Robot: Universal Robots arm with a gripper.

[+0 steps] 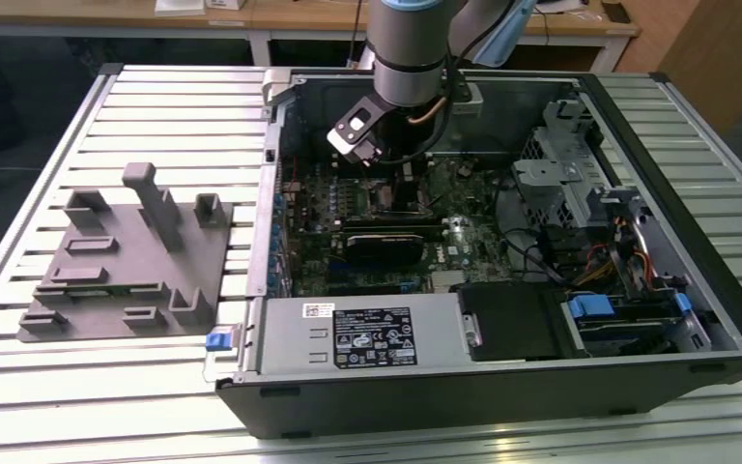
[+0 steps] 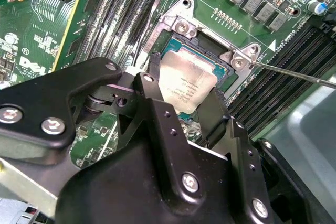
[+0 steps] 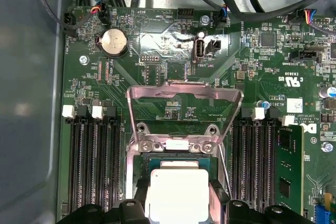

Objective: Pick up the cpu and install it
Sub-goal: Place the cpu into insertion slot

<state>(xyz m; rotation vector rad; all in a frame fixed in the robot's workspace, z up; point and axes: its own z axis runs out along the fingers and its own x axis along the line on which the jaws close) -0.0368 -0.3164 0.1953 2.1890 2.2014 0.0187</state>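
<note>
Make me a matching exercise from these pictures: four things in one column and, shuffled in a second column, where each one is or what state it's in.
Things
1. shiny silver square cpu
2. bare metal socket frame
3. round silver coin battery
4. grey plastic fixture

Place or state
A. on the slatted table
B. swung open
C. held by the black gripper
D. seated on the green motherboard

Pairs: 1-C, 2-B, 3-D, 4-A
</note>
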